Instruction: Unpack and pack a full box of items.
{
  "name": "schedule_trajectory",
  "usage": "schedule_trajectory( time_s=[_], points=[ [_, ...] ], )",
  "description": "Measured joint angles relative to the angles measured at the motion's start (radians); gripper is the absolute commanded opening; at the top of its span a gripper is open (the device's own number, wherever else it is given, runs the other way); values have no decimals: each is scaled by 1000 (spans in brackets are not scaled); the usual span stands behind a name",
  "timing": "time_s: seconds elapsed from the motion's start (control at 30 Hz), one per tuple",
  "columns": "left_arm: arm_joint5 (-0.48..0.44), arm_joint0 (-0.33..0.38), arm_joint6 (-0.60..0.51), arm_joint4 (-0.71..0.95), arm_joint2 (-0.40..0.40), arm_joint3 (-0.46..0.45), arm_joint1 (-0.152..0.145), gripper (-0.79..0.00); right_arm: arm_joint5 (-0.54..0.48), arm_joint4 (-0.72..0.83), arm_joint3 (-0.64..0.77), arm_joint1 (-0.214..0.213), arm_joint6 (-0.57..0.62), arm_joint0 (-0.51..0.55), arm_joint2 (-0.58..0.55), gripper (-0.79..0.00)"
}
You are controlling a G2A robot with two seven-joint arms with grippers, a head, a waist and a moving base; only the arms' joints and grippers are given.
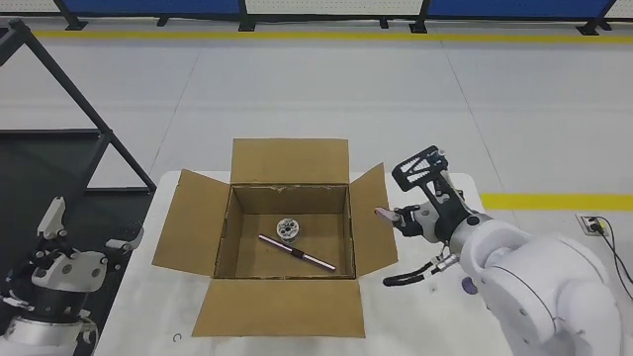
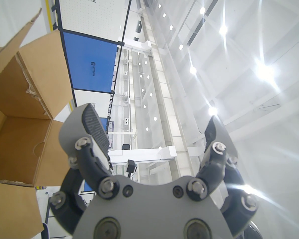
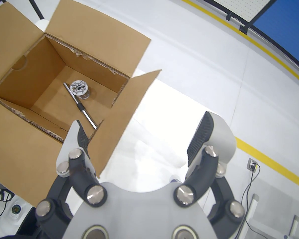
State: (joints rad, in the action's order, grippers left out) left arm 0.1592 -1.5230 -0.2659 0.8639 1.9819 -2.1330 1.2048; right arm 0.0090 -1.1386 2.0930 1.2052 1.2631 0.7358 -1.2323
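Open cardboard box (image 1: 290,161) holding a metal rod (image 1: 297,253) and a small round metal part (image 1: 288,227). Left gripper (image 2: 152,118) and right gripper (image 3: 142,123) flank it, jaws spread, empty. Unpacking seems underway; the next move calls for reaching inside.

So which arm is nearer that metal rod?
Right. The right arm sits just outside the box flap nearest the rod; the left arm is beyond the opposite flap.

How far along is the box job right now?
Done: the box stands open, flaps folded out. In hand: nothing; the left gripper and right gripper are both open and empty. Left: a metal rod and a round metal part lie on the box floor; whether they await unpacking or were just packed, I cannot tell.
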Motion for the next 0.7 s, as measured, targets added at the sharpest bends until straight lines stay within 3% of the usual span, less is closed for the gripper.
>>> schedule_trajectory(
  time_s=[0.57,0.7],
  points=[
    [0,1,1,0,0,1,0,0,15,-3,-14,4,7,-30,22,0],
    [3,10,27,-11,-7,14,0,0,-24,-2,-29,7,-49,-27,59,0]
  ],
)
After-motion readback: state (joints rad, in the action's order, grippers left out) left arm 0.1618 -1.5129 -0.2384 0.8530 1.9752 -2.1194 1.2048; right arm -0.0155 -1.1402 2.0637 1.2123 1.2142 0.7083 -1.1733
